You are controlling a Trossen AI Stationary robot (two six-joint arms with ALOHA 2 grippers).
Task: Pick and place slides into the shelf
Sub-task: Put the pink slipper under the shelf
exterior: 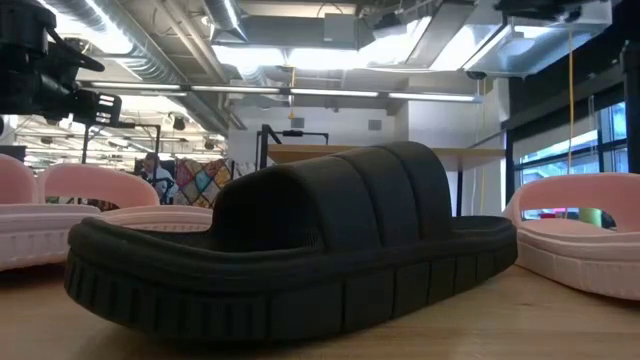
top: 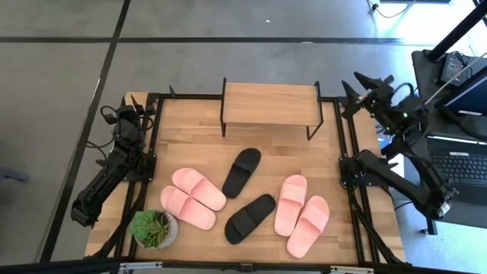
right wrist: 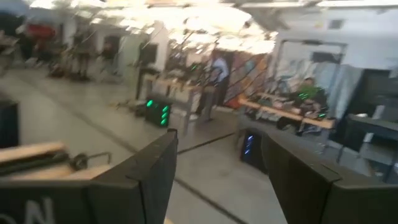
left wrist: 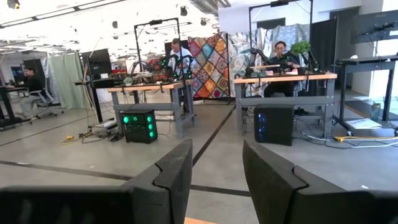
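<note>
Six slides lie sole-down on the tabletop. Two pink ones [top: 197, 188] [top: 188, 208] sit on the near left, two black ones [top: 242, 171] [top: 250, 218] in the middle, two more pink ones [top: 291, 204] [top: 309, 226] on the near right. In the low view a black slide [exterior: 300, 255] fills the foreground. The shelf [top: 269, 104] stands on its black legs at the table's far edge. My left gripper [top: 137, 106] [left wrist: 216, 180] waits open past the far left corner. My right gripper [top: 358, 85] [right wrist: 217, 180] is open beyond the far right corner, pointing off the table.
A small potted green plant [top: 154, 227] stands at the near left corner beside the pink slides. A black frame [top: 154, 129] borders the tabletop. A laptop [top: 464, 171] sits off the table to the right. People work at desks in the room beyond.
</note>
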